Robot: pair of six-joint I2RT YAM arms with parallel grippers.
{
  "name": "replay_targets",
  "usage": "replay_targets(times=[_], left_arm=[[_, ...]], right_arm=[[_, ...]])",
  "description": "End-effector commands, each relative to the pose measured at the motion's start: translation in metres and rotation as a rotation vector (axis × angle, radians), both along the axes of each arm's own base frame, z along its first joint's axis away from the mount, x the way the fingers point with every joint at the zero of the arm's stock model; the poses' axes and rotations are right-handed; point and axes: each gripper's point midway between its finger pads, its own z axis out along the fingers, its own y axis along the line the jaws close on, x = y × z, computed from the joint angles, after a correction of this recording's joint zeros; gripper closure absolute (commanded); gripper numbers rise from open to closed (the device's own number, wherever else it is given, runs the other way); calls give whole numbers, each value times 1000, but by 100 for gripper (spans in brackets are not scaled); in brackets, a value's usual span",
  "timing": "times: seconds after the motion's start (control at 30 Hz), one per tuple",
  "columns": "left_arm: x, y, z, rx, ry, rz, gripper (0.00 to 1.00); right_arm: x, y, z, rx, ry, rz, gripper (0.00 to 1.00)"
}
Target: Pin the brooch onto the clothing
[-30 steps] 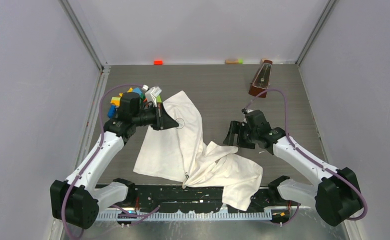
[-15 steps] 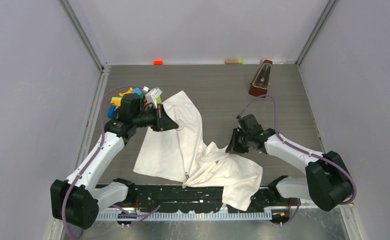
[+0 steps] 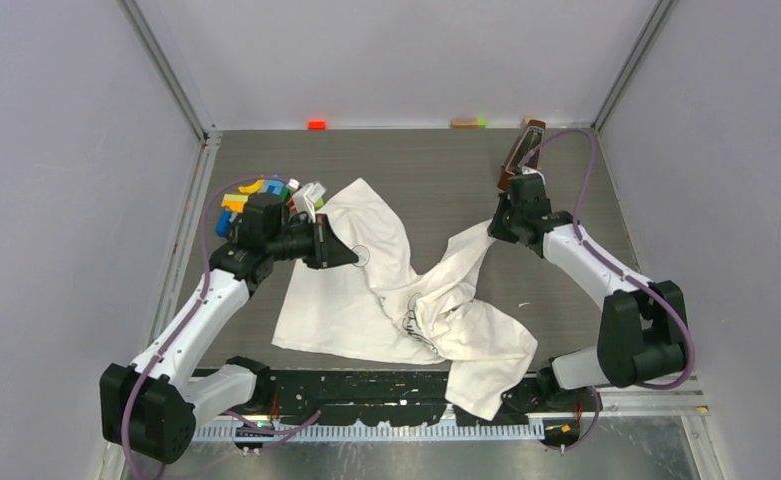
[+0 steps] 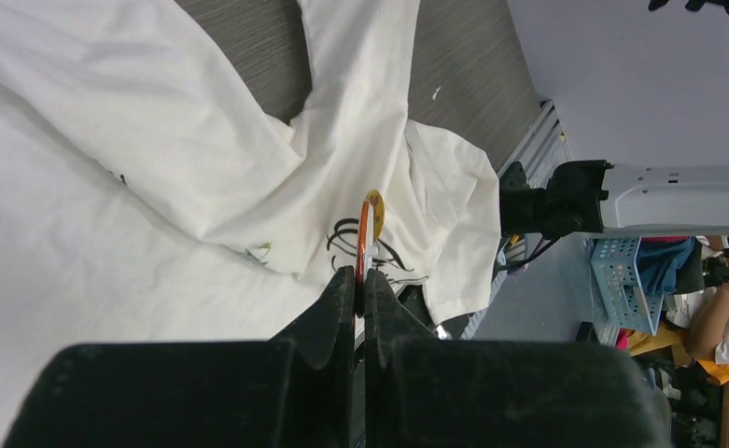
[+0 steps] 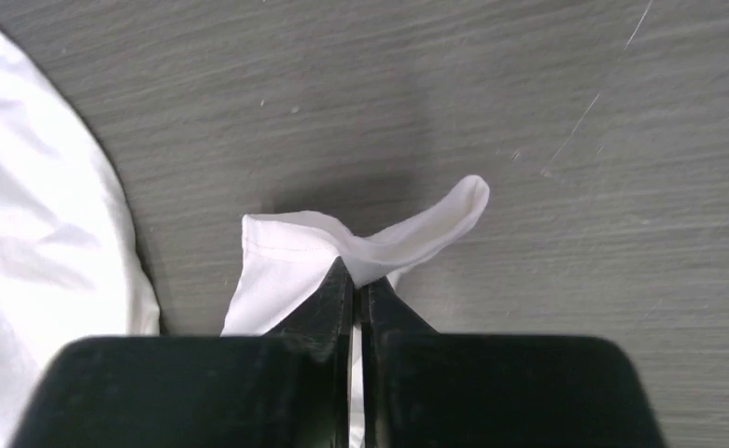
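we see the shirt crumpled on the counter, one corner draped over the near edge. our left claw is closed on the brooch, held edge-on over the shirt. farther right, our right claw is pinched tight on a shirt fold, cloth stretched toward it. beyond the left claw lie blocks. a metronome stands far right.

Arms apart — left gripper clamped, forearm level; right gripper clamped, outstretched.
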Motion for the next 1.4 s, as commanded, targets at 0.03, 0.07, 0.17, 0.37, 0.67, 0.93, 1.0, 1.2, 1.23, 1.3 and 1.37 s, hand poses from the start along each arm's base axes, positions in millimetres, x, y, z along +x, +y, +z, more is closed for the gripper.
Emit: replay_targets(times=[0.03,0.07,0.17,0.37,0.67,0.93,1.0,1.2,1.23,1.3,1.37], left_arm=[[-6,-9,20,-48,-71,-48,100],[-8,-10,21,-52,-71,-53,100],[-12,-13,20,-51,-70,-61,100],[-27,-32,5,-41,-32,-53,100],[-50,-57,-39,-46,75,137,100],[-54,-47,-44,-68,101,200,100],[-54,-45,-45,-56,98,199,100],[-59,-46,-47,-49,119,179,100],[-59,-47,-47,-49,120,178,100],[-59,-46,-47,-50,119,178,100],[-59,-47,-46,-52,117,175,100]], right_arm=[[42,-15,22,-93,-63,-7,76],[43,-12,26,-77,-67,-2,60],[37,-4,38,-19,-94,13,38],[-22,50,51,174,-95,265,35],[-124,119,54,272,-44,534,43],[-184,132,8,280,139,549,42],[-196,135,3,302,168,566,43],[-209,152,1,394,183,609,44],[-209,152,-2,390,190,604,44],[-204,150,-10,364,195,575,51],[-196,146,-17,329,190,528,69]])
